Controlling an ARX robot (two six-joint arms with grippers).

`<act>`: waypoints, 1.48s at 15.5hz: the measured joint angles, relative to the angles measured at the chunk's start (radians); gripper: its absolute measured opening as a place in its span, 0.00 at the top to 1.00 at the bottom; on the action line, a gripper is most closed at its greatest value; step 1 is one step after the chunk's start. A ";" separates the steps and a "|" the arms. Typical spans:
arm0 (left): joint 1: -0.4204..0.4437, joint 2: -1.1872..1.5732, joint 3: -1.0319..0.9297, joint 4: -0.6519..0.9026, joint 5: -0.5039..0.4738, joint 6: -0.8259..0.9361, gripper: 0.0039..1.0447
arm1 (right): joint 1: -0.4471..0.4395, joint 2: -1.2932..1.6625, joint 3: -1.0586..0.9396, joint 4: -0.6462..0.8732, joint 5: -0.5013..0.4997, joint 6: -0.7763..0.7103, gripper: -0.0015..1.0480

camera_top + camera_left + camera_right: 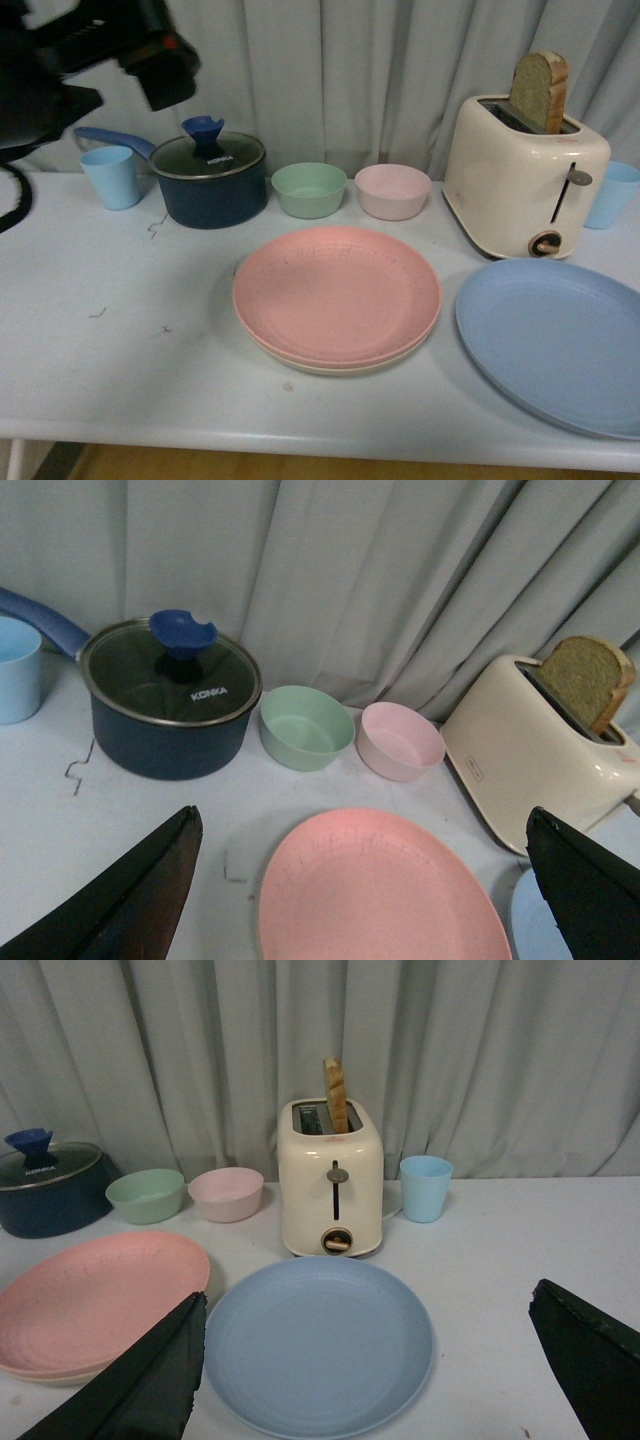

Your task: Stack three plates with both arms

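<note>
Matte pink plate (336,292) rests on cream plate (330,368), seemingly flush; left end effector (362,818) and right end effector (368,1295) gape empty.

Toaster (520,180) nr blue plate (560,340); top open.

The left gripper (362,818) has its two black fingers (140,895) wide apart above the white table (60,830), with the pink plate (385,890) ahead of and below them. Behind the plate a dark blue pot (165,740) with a glass lid (170,675), a green bowl (305,727) and a pink bowl (400,740) stand in a row. A cream toaster (530,760) holds one bread slice (590,680).
</note>
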 joint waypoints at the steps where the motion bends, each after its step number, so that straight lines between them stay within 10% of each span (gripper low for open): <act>1: -0.008 -0.121 -0.148 0.101 -0.094 0.055 0.12 | 0.000 0.000 0.000 0.000 0.000 0.000 0.06; 3: 0.029 -0.317 -0.349 0.188 -0.195 0.236 0.36 | 0.000 0.000 0.000 0.000 0.000 0.000 0.06; 9: 0.138 -0.573 -0.521 0.083 -0.097 0.316 0.98 | 0.000 0.000 0.000 0.000 0.000 0.000 0.06; 13: 0.257 -0.717 -0.611 0.030 0.004 0.317 0.99 | 0.000 0.000 0.000 0.000 0.000 0.000 0.06; 23: 0.247 -1.131 -0.625 -0.353 0.019 0.318 0.99 | 0.000 0.000 0.000 0.000 0.000 0.000 0.06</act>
